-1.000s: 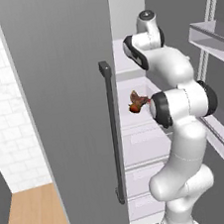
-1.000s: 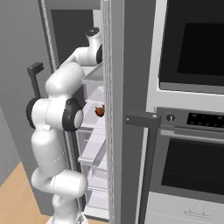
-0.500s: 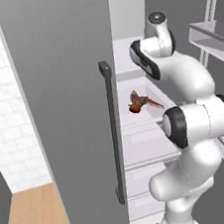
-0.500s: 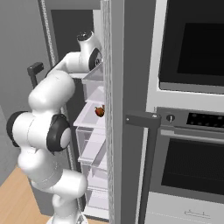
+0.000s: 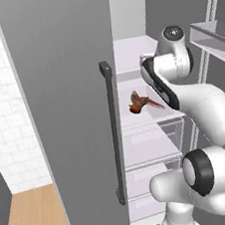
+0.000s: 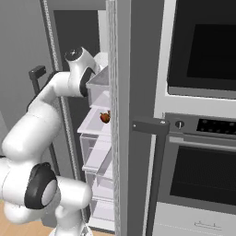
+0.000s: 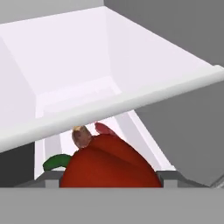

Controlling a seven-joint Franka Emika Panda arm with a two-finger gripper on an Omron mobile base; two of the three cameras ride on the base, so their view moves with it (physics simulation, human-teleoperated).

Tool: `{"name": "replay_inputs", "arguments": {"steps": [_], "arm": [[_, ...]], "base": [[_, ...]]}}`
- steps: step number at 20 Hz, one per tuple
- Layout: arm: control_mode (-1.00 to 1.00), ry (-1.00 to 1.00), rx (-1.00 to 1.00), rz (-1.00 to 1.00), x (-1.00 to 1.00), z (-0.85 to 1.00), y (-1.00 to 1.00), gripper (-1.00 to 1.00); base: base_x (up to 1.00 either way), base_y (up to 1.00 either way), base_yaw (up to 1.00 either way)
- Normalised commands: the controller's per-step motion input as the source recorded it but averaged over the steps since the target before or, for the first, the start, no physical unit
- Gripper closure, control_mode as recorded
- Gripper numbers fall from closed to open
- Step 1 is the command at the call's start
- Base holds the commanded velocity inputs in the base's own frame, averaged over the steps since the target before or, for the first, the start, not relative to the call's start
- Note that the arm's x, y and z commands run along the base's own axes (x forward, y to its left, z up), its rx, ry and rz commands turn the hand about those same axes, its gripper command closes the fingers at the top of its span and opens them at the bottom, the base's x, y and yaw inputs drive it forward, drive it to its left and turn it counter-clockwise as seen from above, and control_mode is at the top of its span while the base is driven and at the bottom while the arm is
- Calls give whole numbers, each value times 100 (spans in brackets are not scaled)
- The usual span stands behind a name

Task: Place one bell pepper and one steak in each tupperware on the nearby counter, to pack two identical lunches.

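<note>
A red bell pepper (image 7: pixel 109 168) with a green stem fills the space between my gripper's (image 7: pixel 109 183) two grey fingertips, and the gripper is open around it inside the open fridge, just under a white shelf edge (image 7: pixel 113 109). Past the pepper lies a brown and pink steak (image 7: pixel 82 135). The steak (image 5: pixel 137 102) rests on a middle fridge shelf. My arm hides the hand in both base views. The tupperware and the counter are out of view.
The grey fridge door (image 5: pixel 69 110) with its dark vertical handle (image 5: pixel 114 134) stands open on the left. Clear drawers (image 5: pixel 153 139) sit below the shelf. A built-in oven (image 6: pixel 203 138) with a light grey handle (image 6: pixel 154 129) is to the right of the fridge.
The arm has folded: its elbow has dropped low and toward the base while the upper links stay by the shelf. The steak has not moved.
</note>
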Motion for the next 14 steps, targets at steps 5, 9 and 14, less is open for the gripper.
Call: {"name": "replay_inputs", "arguments": {"steps": [5,9,14], "arm": [[-100,0,0,3,-100,0,28,100],[-100,0,-3,9,-99,0,44,100],[-100,0,-7,12,-100,0,47,100]], "base": [[0,0,0],[0,0,0],[0,0,0]]}}
